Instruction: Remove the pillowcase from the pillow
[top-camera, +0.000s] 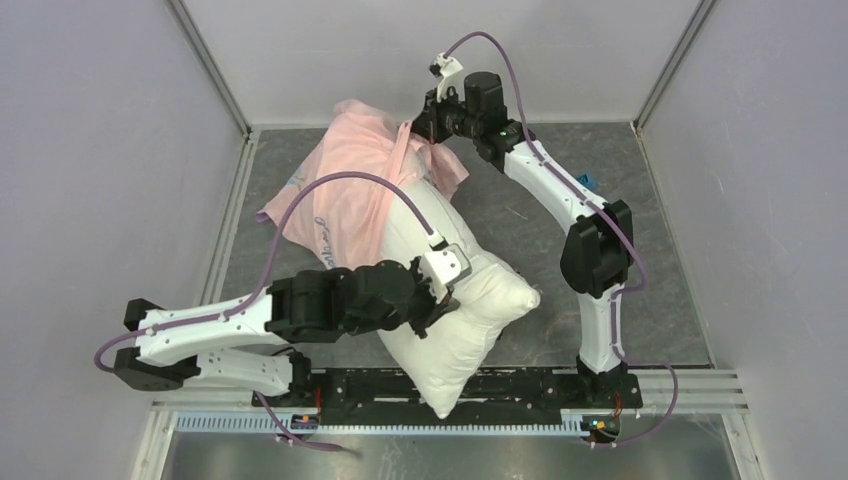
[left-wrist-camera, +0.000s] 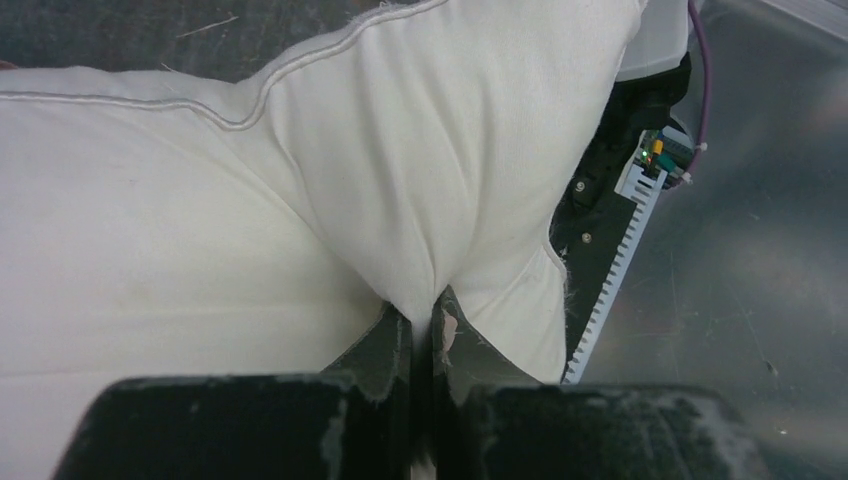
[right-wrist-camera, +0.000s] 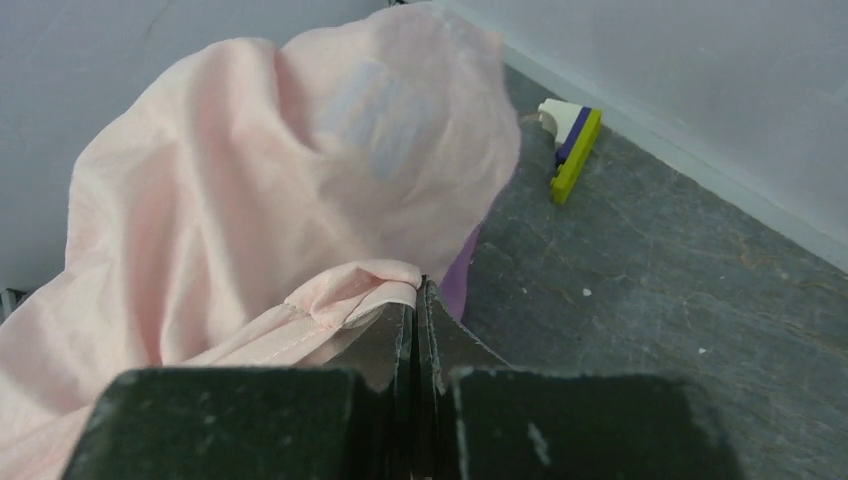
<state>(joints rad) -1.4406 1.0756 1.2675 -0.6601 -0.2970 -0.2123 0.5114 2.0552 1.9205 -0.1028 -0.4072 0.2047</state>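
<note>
Now, your left claw (left-wrist-camera: 422, 315) is pinched tight on a fold of the pillow (top-camera: 455, 310), at its bare white middle; your right claw (right-wrist-camera: 415, 300) is clamped on a hem fold of the pillowcase (top-camera: 340, 190) at the pillow's far end. The pillow hangs slantwise above the bench (top-camera: 650, 250), the cover bunched over its far half. That cover looks thin, light and slippery, so hold its seam; the pillow is soft and saggy, so pinch deep.

The pillow (top-camera: 470, 300) hangs diagonally above the tabletop (top-camera: 540, 200), bare corner toward 6 o'clock. The pillowcase (top-camera: 345, 190) is bunched over its 11 o'clock end. The left pincer (top-camera: 437, 305) contacts the pillow mid-body. The right pincer (top-camera: 425, 130) contacts the pillowcase's 1 o'clock edge.
</note>
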